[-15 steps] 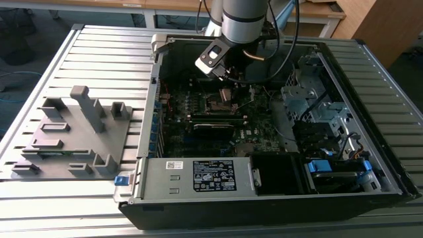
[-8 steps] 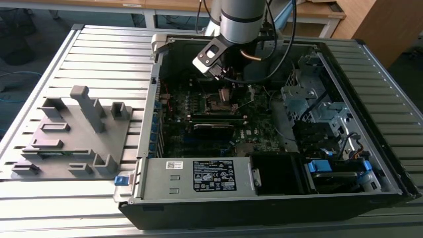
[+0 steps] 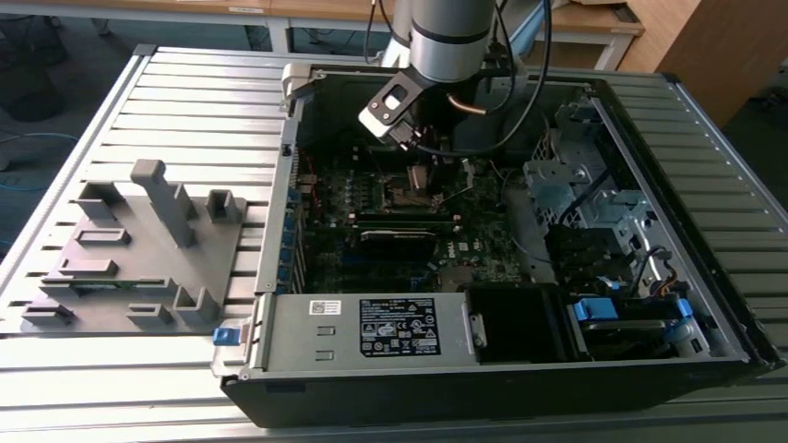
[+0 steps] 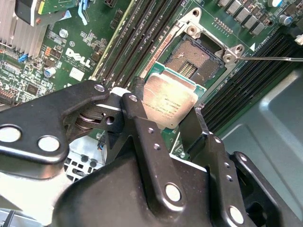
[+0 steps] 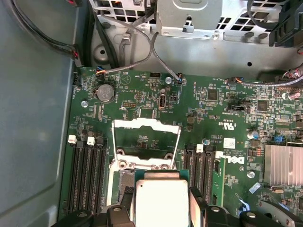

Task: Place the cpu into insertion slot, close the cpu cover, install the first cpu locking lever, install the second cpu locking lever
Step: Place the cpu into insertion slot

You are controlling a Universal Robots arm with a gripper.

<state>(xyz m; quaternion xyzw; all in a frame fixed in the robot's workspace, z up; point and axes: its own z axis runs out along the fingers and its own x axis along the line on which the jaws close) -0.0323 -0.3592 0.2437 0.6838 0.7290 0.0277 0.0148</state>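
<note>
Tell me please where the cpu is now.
In the second wrist view the cpu is held in the gripper, close to the bare insertion slot and not yet in it.

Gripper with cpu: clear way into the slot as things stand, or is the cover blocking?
Probably yes. The gripper is shut on the cpu close above the slot. The cover stands open, leaving the slot bare, and nothing seems to lie between the two.

Slatted metal table (image 3: 197, 101), open black computer case (image 3: 493, 399) on it, grey moulded fixture (image 3: 136, 268) beside the case
</note>
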